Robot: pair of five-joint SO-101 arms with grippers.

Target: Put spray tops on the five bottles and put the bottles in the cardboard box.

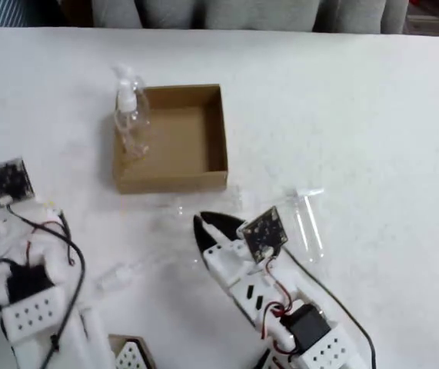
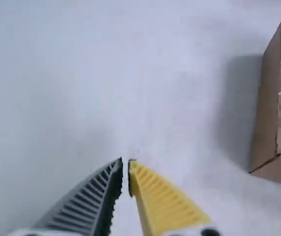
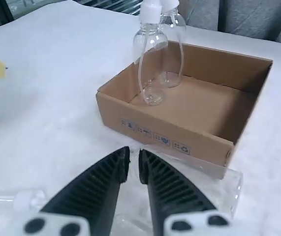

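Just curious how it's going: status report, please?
Left gripper shut, empty; right gripper shut, empty. Two topped bottles standing in cardboard box. Another bottle lying on table. Nothing blocking.

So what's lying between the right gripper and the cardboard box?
A clear bottle lies on its side on the table, just beyond the right gripper and before the near wall of the cardboard box. The right wrist view shows it.
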